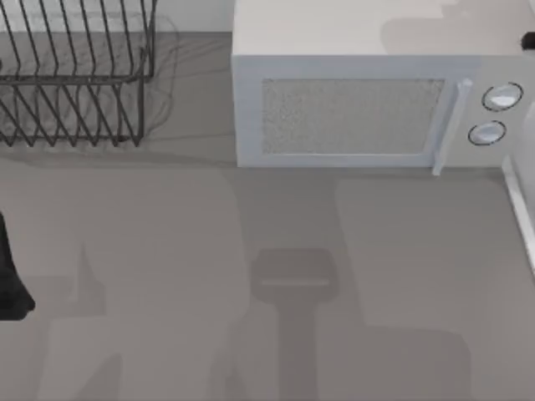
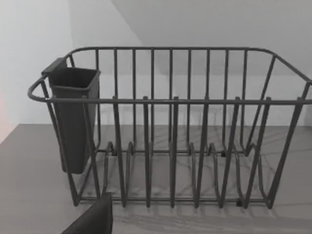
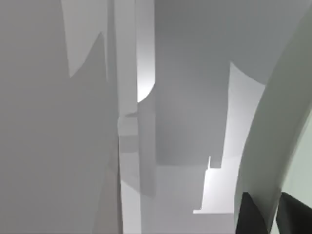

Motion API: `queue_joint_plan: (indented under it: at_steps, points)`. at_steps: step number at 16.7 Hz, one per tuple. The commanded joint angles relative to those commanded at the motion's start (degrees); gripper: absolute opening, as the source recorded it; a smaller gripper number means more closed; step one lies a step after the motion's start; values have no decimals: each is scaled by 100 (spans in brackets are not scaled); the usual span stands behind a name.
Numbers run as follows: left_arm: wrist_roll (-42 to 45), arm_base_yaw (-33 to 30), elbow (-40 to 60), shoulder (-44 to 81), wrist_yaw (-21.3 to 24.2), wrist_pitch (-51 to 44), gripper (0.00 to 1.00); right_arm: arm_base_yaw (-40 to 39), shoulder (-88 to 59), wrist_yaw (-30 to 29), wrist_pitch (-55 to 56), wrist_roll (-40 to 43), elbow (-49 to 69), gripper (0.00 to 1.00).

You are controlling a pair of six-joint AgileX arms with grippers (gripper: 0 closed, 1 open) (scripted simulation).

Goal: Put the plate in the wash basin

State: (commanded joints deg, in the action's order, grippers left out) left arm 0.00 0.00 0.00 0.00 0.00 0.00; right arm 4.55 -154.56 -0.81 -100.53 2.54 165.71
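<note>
Right wrist view: jaws (image 3: 272, 214) pinch plate (image 3: 273, 126) rim; top view: microwave (image 1: 359, 100).

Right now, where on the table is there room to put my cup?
The wide bare table in front of the microwave and dish rack is free, from the left arm at the left edge across to the wash basin rim. The back row is crowded. The right tool pinches the plate by its rim.

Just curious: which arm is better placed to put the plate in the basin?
Right, likely: its pincer grips the plate, and the wash basin lies at right; left arm faces the dish rack.
</note>
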Motion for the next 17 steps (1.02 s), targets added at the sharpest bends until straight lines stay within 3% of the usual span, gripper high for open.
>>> queue_joint_plan:
  at_steps: [5, 17]
  points:
    - [0, 0, 0, 0, 0, 0, 100, 18, -78, 26, -25, 75, 59, 0]
    - [0, 0, 0, 0, 0, 0, 100, 18, -78, 26, -25, 75, 59, 90]
